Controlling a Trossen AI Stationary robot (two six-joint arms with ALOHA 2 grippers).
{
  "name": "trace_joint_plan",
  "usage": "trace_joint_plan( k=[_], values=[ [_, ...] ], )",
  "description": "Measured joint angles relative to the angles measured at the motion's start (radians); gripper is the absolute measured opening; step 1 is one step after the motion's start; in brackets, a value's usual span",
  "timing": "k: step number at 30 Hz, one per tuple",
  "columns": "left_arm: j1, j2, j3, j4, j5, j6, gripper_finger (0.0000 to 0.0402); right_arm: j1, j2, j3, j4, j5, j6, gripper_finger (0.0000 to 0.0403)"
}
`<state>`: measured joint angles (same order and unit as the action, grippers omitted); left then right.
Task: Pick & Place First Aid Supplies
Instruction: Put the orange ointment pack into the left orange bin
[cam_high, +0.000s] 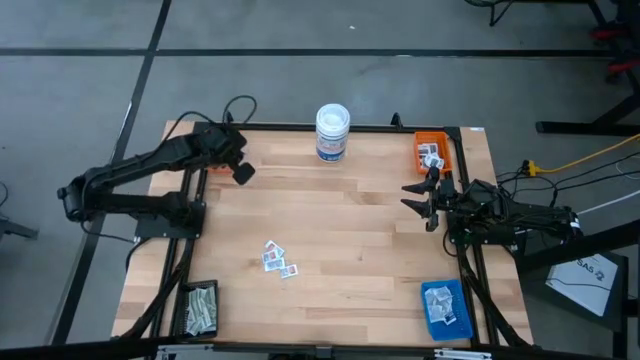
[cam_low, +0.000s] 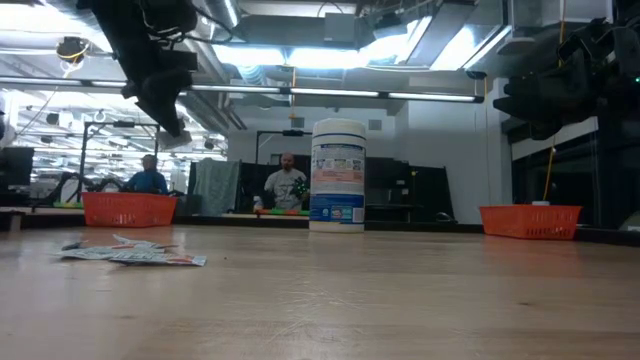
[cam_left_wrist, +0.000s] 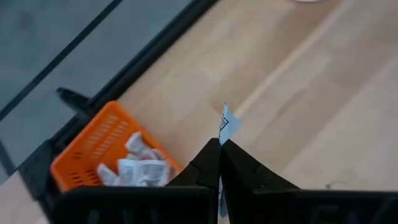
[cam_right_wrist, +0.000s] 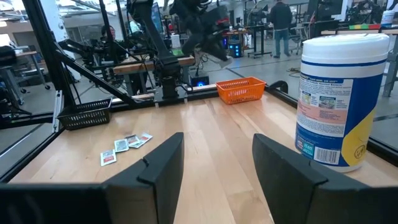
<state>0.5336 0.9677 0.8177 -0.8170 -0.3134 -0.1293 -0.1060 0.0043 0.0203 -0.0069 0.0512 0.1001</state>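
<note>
Packet (cam_left_wrist: 226, 126) stands pinched on edge between the left gripper's (cam_left_wrist: 219, 144) pressed-together fingers, poking out past the tips; the orange basket (cam_left_wrist: 93, 140) of packets lies toward the worktop's (cam_high: 340, 230) eleven o'clock corner, just beside those fingers; the right gripper (cam_right_wrist: 217, 168) waits spread at three o'clock.

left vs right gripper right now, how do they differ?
The left gripper has its fingers shut on a small white packet; the right gripper has its fingers open and holds nothing. The left gripper hangs near the orange basket at the table's far left corner; the right gripper sits by the other orange basket at the far right, facing the white tub. Both are dark, two-fingered, and up off the table.
</note>
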Motion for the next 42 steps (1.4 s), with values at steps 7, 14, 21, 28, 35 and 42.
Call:
trace_joint_plan(
  k=[7,14,21,28,35,42],
  values=[
    [0.101,-0.002,0.000,0.000,-0.033,0.034,0.0002,0.000,0.000,0.000,0.000,0.000,0.000,0.0191],
    [0.176,-0.002,0.000,0.000,-0.084,0.050,0.0002,0.000,0.000,0.000,0.000,0.000,0.000,0.0191],
    [0.227,-0.002,0.000,0.001,-0.158,0.078,0.0002,0.000,0.000,0.000,0.000,0.000,0.000,0.0191],
    [0.263,-0.001,0.000,0.001,-0.149,0.106,0.0012,0.000,0.000,0.000,0.000,0.000,0.000,0.0191],
    [0.269,-0.001,0.000,0.000,-0.142,0.109,0.0059,0.000,0.000,0.000,0.000,0.000,0.000,0.0191],
    [0.269,-0.001,0.000,-0.006,-0.168,0.092,0.0126,0.000,0.000,0.000,0.000,0.000,0.000,0.0191]
  ],
)
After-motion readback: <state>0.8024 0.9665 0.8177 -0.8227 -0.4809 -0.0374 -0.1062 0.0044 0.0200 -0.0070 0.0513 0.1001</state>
